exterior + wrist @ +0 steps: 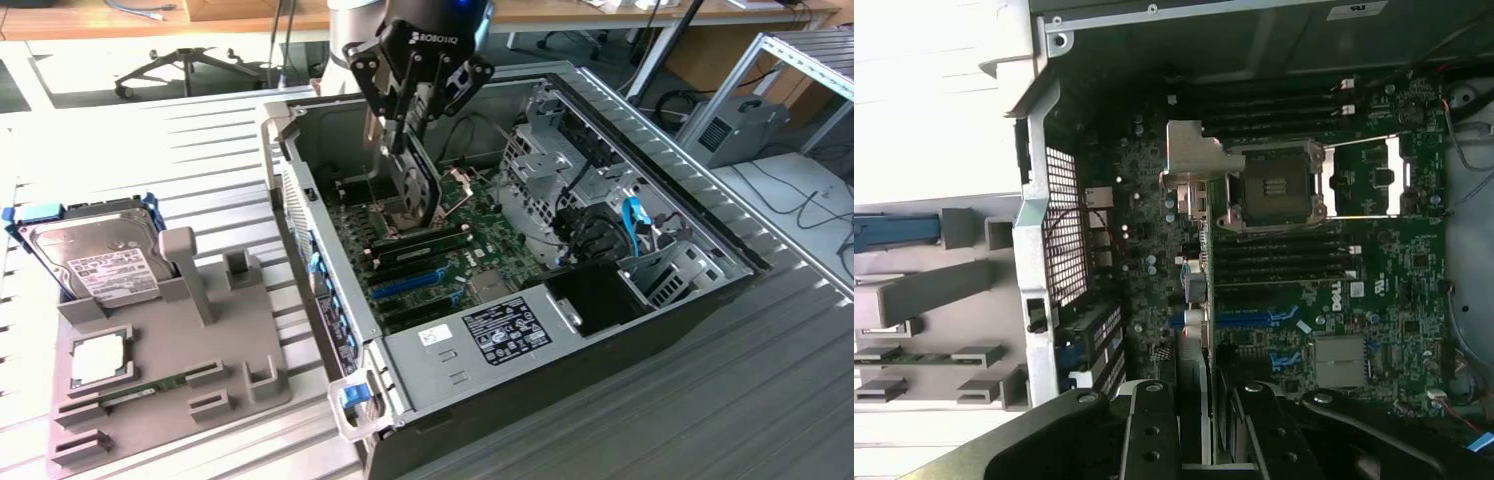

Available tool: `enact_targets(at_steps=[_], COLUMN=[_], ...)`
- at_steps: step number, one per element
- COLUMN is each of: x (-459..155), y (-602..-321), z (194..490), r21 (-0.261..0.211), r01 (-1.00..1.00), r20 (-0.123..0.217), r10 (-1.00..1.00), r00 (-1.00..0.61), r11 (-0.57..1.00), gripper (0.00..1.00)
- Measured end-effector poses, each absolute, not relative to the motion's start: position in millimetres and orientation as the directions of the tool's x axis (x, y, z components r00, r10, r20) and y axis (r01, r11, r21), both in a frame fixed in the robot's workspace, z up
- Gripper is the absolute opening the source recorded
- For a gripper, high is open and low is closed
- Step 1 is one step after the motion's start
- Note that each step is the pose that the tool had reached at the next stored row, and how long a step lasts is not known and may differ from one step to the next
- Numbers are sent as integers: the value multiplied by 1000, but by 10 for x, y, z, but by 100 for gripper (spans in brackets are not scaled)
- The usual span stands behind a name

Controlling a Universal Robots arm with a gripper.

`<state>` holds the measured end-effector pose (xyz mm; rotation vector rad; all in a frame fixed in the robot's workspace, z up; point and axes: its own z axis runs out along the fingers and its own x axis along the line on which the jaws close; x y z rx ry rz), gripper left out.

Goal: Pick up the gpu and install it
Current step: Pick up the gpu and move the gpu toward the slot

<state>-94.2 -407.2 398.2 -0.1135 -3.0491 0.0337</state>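
Note:
My gripper (411, 135) hangs over the open computer case (650, 165), shut on the gpu (424, 190). The card stands on edge and points down toward the green motherboard (447, 245). Its lower end is just above the board near the processor socket (387, 205). In the wrist view the gpu (1194, 300) is seen edge-on between the black fingers (1149, 430), with its silver end bracket (1189, 160) toward the top of the picture. The blue expansion slots (407, 285) lie a little to one side of the card (1254, 320).
A grey holder tray (174, 330) stands at the exterior view's left of the case, carrying a silver hard drive (100, 255), a small square chip (100, 360) and a green memory stick (134, 395). Drive cages and blue cables (627, 220) crowd the case's far side.

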Motion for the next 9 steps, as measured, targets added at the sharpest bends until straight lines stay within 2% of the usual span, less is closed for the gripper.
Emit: enact_targets(at_steps=[9], x=[-912], y=[-4033], z=[3909], r21=[-26], r01=[73], r20=[97], r10=[75], r00=[-992], r11=[997], gripper=[27])
